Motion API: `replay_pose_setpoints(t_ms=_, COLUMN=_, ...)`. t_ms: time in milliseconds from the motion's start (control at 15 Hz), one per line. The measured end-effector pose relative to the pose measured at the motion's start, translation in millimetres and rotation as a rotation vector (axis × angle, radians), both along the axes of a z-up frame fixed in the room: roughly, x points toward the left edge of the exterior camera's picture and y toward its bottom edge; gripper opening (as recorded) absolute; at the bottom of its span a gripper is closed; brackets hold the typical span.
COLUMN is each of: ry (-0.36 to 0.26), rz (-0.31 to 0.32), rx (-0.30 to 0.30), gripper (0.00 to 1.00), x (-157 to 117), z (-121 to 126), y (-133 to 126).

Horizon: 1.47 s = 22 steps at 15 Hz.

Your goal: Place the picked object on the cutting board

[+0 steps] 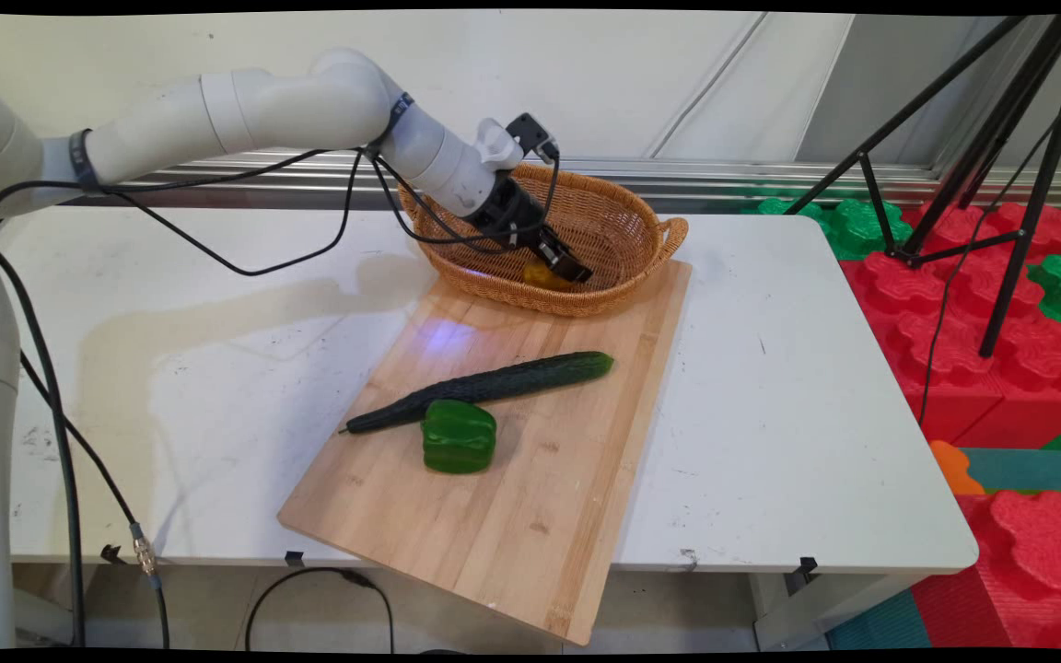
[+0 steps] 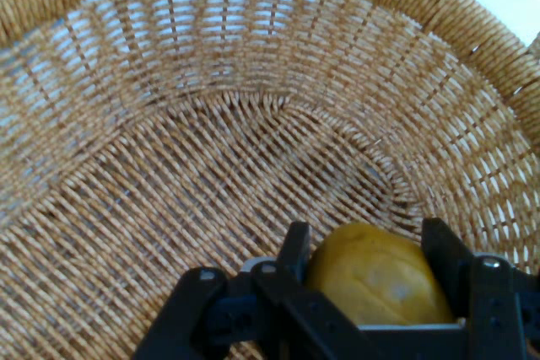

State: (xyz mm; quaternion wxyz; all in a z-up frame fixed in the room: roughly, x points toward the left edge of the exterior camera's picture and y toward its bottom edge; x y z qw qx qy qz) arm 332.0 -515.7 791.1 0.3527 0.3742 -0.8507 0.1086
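Wicker basket (image 1: pixel 627 235), upper centre: my gripper (image 1: pixel 567 265) clasped a yellow fruit (image 2: pixel 375 280) inside it; I judged lifting or release came next.

The gripper (image 1: pixel 565 263) reaches into a wicker basket (image 1: pixel 627 230), gripping a yellow object (image 1: pixel 540 273). Cucumber (image 1: pixel 484 387) and green pepper (image 1: pixel 459 436) lie on the cutting board (image 1: pixel 530 497)

Bright, even indoor light, soft arm shadow on the table (image 1: pixel 217 313) at left centre, hand view slightly soft
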Motion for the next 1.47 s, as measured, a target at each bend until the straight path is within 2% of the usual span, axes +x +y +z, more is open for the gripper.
replay_pose_setpoints(t_ms=400, ry=0.005, rz=-0.026, rx=-0.068, gripper=0.0, x=12.5, z=25.0, y=14.2)
replay_pose_setpoints(t_ms=1000, ry=0.034, rz=-0.065, rx=-0.164, gripper=0.0, x=45.4, z=73.1, y=41.2)
replay_pose_setpoints(t_ms=1467, ry=0.043, rz=-0.121, rx=-0.189, gripper=0.0, x=72.1, z=101.6, y=78.3)
